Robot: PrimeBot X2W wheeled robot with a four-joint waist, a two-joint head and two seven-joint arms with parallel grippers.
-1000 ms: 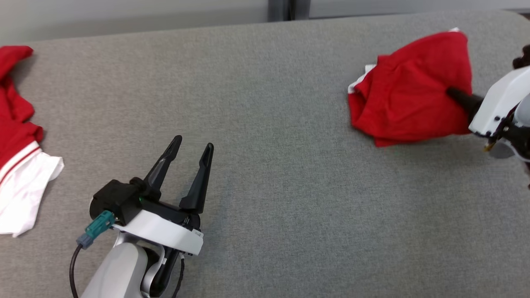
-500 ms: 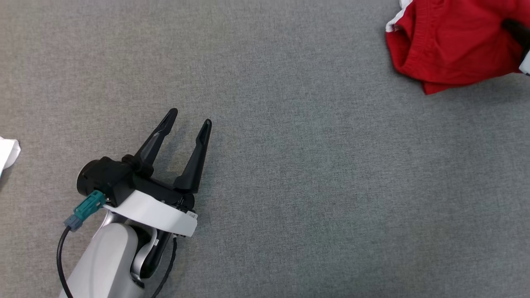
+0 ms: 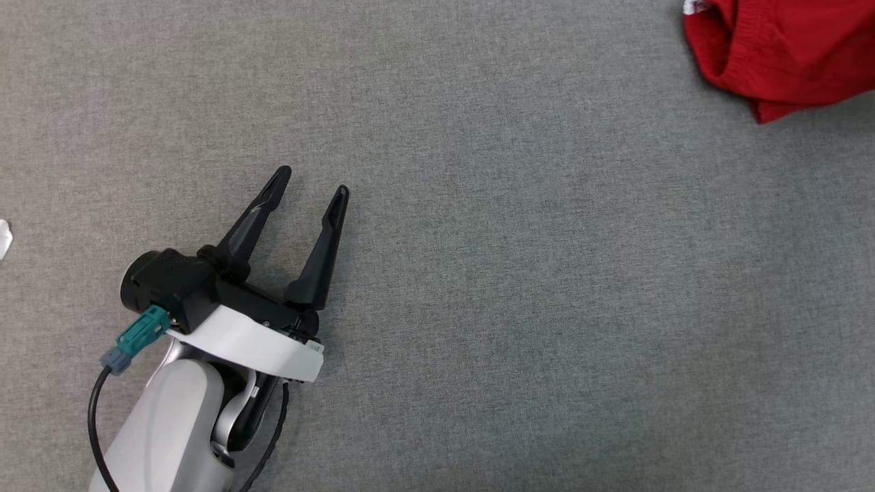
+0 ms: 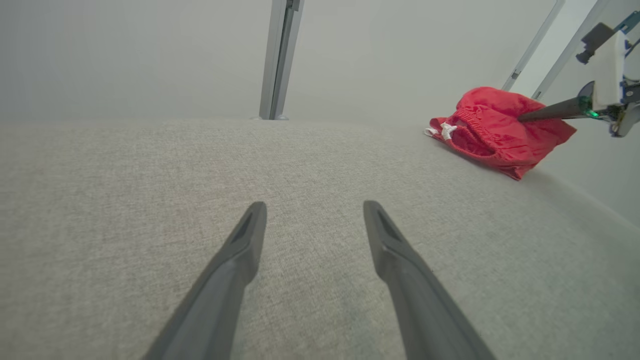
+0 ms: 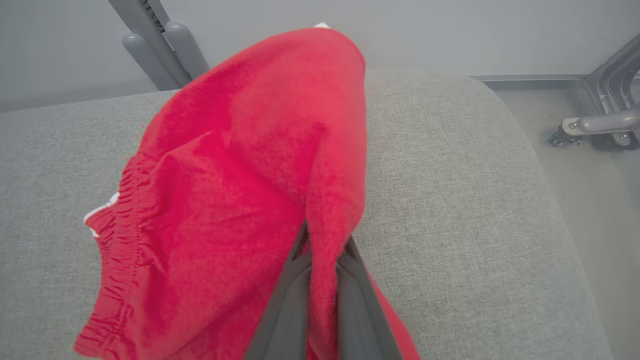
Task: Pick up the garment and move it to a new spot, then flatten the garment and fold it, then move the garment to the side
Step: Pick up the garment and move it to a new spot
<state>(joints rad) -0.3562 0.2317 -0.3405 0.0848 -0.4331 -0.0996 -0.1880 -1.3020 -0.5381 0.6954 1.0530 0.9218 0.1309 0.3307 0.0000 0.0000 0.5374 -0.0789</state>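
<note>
One red garment lay bunched on the grey worktop near its right edge, a fold pinched tight in the closed right pincer — the left pincer stood spread wide and empty over the worktop's bare middle.

A grey fabric surface meets a pale wall and metal post.
</note>
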